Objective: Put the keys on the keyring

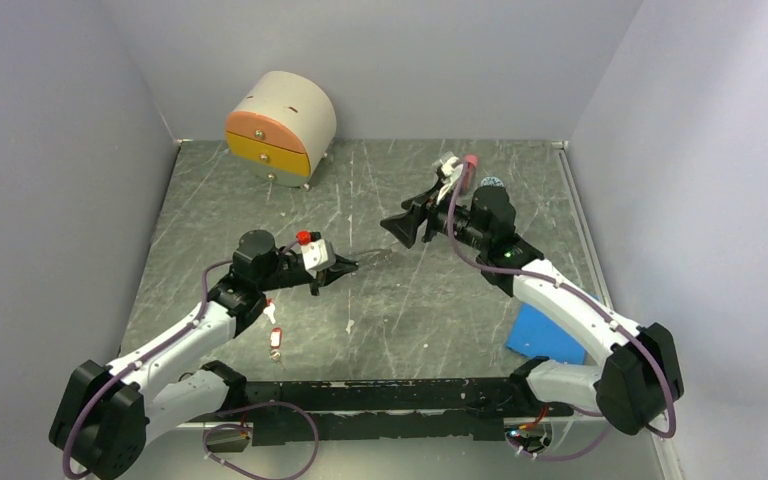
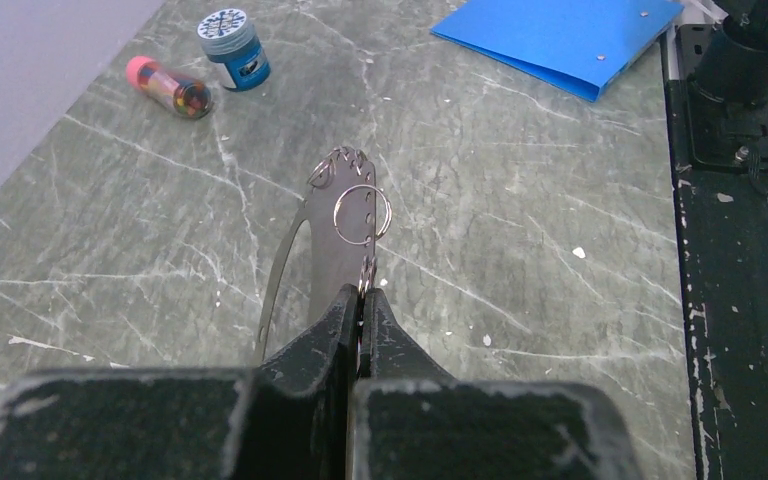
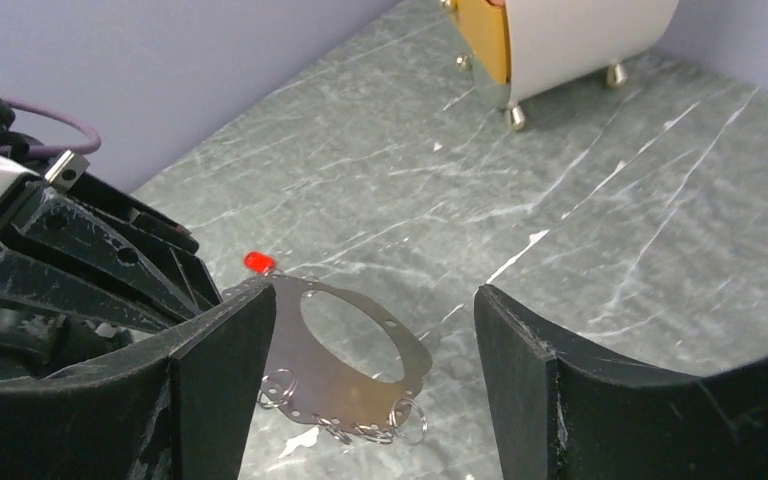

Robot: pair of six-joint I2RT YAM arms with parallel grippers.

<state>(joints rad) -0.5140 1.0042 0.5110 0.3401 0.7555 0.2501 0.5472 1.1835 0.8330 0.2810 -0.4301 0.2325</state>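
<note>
Currently, the left gripper (image 2: pixel 363 297) is clamped tight on the keyring (image 2: pixel 345 205) edge — the right gripper (image 3: pixel 375 310) is spread wide, gripping and touching nothing.

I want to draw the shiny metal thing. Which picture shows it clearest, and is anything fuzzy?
Left wrist view: keyring plate sharp, evenly lit; the left hand gripping it looks fuzzy up close. Right wrist view: plate dark and clear, without glare, right hand's dark fingers soft-edged. Top view: too small to make out.
</note>
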